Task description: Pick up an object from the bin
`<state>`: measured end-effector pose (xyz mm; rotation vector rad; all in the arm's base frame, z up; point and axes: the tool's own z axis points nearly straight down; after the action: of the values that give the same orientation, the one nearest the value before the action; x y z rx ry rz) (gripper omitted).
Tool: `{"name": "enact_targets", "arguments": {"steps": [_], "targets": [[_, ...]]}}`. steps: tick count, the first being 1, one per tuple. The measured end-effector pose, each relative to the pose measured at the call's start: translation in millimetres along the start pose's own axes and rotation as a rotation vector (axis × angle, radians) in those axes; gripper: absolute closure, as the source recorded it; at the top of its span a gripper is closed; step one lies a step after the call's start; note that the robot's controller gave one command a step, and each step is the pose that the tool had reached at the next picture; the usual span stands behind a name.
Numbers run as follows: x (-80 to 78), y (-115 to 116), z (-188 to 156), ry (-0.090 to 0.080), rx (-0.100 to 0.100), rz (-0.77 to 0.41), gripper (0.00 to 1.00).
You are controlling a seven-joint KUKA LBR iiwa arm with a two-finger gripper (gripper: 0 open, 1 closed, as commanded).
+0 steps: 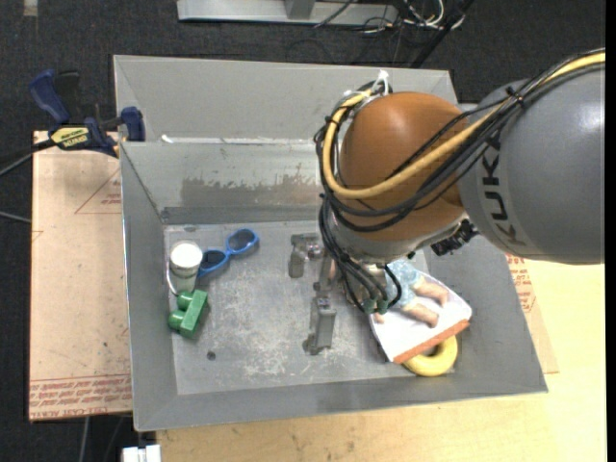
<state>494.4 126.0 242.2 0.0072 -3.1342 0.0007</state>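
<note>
- Two-finger gripper gapes empty over the middle of the bin.
- Nearest: picture card overlapping yellow ring, front-right corner; probably light, stiff, thin, so pinch an edge.

Even, fairly bright light from above.
The orange wrist cover shows a soft sheen, and the arm casts a faint shadow onto the bin floor beneath it.
</note>
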Motion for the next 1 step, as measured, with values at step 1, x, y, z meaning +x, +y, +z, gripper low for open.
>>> {"name": "enact_targets", "arguments": {"steps": [1], "targets": [[-1.5,-0.8,-4.2,-0.008,-0.001,0.004,0.0]]}}
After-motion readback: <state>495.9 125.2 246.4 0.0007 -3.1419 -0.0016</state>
